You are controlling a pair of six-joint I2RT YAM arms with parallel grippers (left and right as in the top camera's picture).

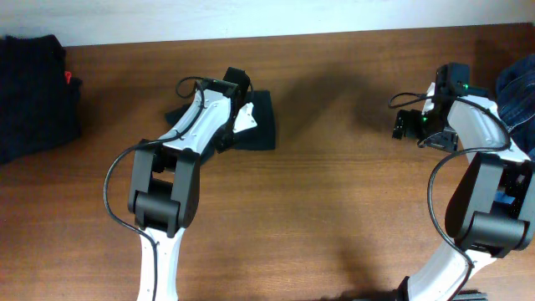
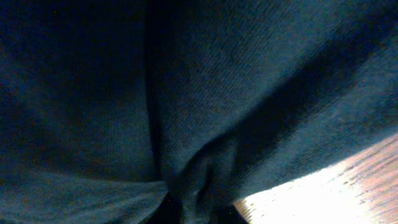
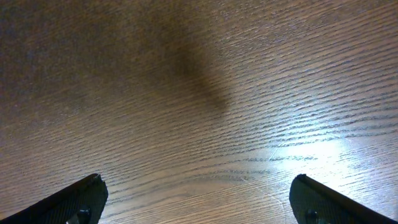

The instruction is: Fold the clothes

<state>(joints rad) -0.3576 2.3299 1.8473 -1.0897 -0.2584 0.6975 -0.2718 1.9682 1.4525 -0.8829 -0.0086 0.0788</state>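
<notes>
A small black garment (image 1: 261, 121) lies on the wooden table (image 1: 334, 184), left of centre. My left gripper (image 1: 238, 104) is down on its left part. In the left wrist view dark cloth (image 2: 186, 93) fills the frame and puckers into a pinch at the bottom middle, where my left gripper (image 2: 199, 208) is shut on it; the fingers themselves are hidden by the fabric. My right gripper (image 1: 407, 124) hovers over bare wood at the right. Its fingertips (image 3: 78, 202) stand wide apart, so the right gripper (image 3: 199, 205) is open with nothing between them.
A heap of dark clothes (image 1: 33, 92) with a small red tag sits at the table's far left edge. Blue denim-like cloth (image 1: 520, 92) lies at the far right, behind my right arm. Bare wood (image 3: 199, 93) lies under the right gripper.
</notes>
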